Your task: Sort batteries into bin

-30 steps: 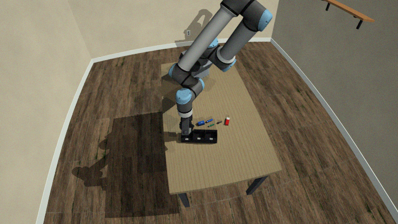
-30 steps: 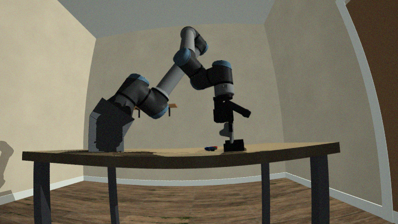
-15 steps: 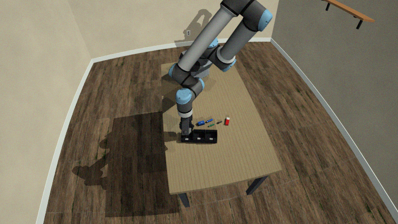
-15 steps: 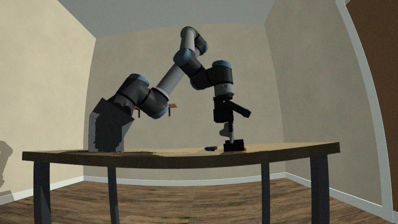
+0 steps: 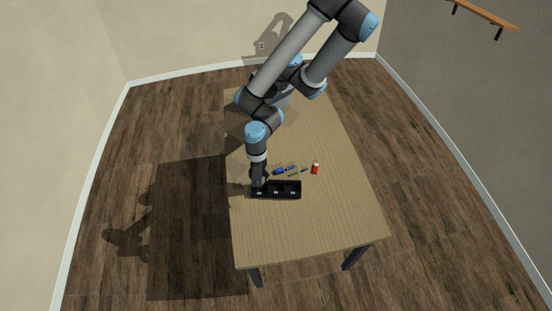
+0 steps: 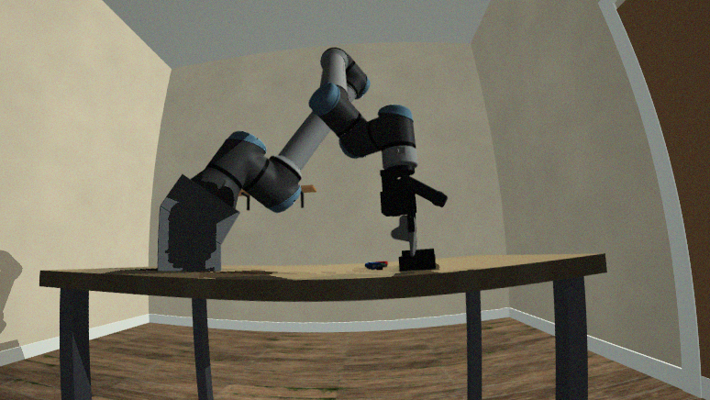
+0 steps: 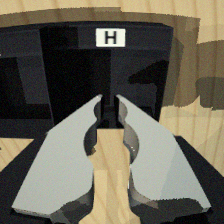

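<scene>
From above, a wood-plank floor and beige walls surround a tan counter (image 5: pixel 309 231). The arm reaches down to the left end of a black row of bins (image 5: pixel 284 189), its gripper (image 5: pixel 257 184) over the end bin. Just behind the bins lie small batteries: a blue one (image 5: pixel 277 170), another blue one (image 5: pixel 289 167), a green one (image 5: pixel 293 174), a dark thin one (image 5: pixel 304 169), and a red and white one (image 5: pixel 314 167) farthest right, all apart from the bins.

From the side, the gripper (image 6: pixel 412 243) points straight down with its tips at the top of the bins (image 6: pixel 416 260); the batteries (image 6: pixel 376 264) lie on the counter (image 6: pixel 496 271) just left of them.

At the wrist, the fingers stand nearly closed with only a thin gap at the tips and nothing between them. Beyond them is a bin (image 7: pixel 60 65) labelled H (image 7: pixel 110 37).
</scene>
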`<state>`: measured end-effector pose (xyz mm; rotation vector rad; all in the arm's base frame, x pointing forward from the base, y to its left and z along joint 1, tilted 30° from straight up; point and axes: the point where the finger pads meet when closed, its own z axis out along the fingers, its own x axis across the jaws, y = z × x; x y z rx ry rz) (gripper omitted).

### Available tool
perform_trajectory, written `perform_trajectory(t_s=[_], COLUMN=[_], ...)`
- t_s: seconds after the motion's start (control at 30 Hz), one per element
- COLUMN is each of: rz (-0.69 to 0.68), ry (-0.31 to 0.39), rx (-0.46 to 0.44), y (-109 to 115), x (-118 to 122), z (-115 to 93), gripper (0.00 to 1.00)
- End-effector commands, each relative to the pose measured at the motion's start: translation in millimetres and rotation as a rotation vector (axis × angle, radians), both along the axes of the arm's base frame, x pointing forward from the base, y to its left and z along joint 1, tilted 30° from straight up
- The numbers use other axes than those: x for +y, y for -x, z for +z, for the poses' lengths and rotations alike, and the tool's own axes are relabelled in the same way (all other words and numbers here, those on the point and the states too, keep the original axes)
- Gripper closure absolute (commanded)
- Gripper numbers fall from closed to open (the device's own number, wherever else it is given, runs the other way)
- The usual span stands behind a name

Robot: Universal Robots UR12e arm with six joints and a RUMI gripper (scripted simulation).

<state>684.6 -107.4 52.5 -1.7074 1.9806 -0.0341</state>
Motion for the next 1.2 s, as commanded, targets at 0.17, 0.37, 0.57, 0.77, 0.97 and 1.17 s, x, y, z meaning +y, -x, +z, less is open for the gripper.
perform_trajectory(t_s=[0.17,0.37,0.57,0.77,0.97,1.17], rz=[0.000,0.000,0.000,0.000,0.000,0.000], ry=[0.001,0.001,0.001,0.001,0.001,0.001], rx=[-0.001,-0.001,-0.001,-0.001,-0.001,-0.001], y=[4.8,7.4,15.4,19.9,19.9,19.1], x=[-4.4,-6.5,-12.6,-16.2,-16.2,12.0], z=[11.7,17.4,34.7,44.6,44.6,55.0], gripper=[0.96,0.96,0.96,0.96,0.96,0.96])
